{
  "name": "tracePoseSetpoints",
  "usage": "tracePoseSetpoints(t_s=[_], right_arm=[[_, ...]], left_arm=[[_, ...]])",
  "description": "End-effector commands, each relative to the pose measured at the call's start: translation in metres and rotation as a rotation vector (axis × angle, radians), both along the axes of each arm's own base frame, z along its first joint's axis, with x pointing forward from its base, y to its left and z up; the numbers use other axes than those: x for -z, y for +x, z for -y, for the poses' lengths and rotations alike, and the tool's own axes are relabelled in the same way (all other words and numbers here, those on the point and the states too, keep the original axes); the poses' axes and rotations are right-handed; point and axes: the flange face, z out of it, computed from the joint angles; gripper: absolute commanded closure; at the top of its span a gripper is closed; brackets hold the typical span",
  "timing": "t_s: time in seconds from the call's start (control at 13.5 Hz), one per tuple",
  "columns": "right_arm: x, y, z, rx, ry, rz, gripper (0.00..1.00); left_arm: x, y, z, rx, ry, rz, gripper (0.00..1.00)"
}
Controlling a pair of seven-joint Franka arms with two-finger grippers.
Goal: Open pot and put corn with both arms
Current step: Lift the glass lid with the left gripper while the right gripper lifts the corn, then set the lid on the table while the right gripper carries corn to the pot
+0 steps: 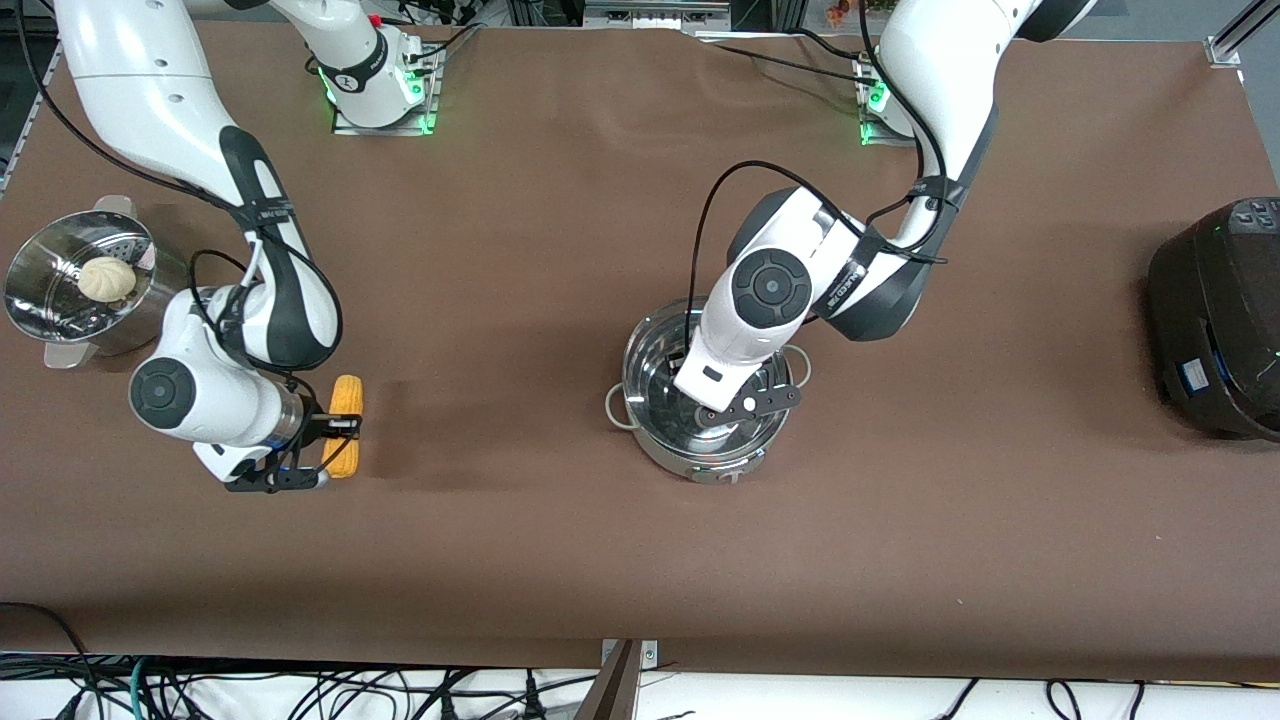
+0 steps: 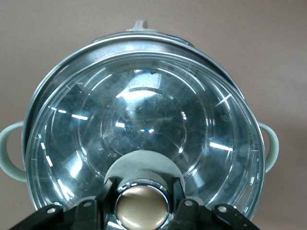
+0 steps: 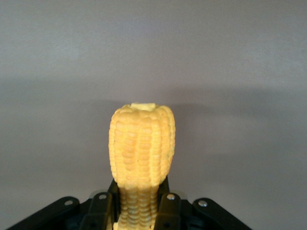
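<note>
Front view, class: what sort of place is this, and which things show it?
Probably a robotics lab set up for kitchen tasks: two bench-mounted arms work over a brown-covered table, with loose cables along its edge, and cookware such as the pot, a steamer and a black cooker.

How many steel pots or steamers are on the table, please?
2. The pot sits mid-table under the left gripper, lid still on. The steamer, holding a bun, stands at the right arm's end.
</note>
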Motion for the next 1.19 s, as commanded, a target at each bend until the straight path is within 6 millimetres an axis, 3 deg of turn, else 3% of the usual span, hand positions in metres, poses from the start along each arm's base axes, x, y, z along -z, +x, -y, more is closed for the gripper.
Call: tracePoseSetpoints(t_s=[0.0,0.22,0.59,0.82,0.97,1.11], right_arm=[[-0.045,0.007,0.001,0.000,0.024,-0.052,0.71],[-0.085,0.011,-0.003,0.002,0.053,-0.095,0.71],[-0.146,0.007,-0.016,-0.013,0.068,-0.067,0.71],[-0.176,-0.007,-0.086,0.047,0.176,-0.067,0.71],[-0.213,-0.012,-0.151,0.075,0.226,-0.018,0.70],[-0.228,-0.020,-0.218,0.125,0.274,0.039,0.70]], left_arm=[[-0.014,-0.003,-0.004,0.008,0.020,0.002,1.00],[-0.058,-0.002,-0.023,-0.011,0.020,-0.002,1.00],[-0.097,0.042,-0.144,0.030,-0.032,-0.052,1.00],[-0.092,0.048,-0.201,0.171,-0.025,-0.080,1.00],[-0.079,0.055,-0.254,0.225,0.002,-0.097,1.00],[-0.062,0.057,-0.314,0.256,-0.012,-0.126,1.00]])
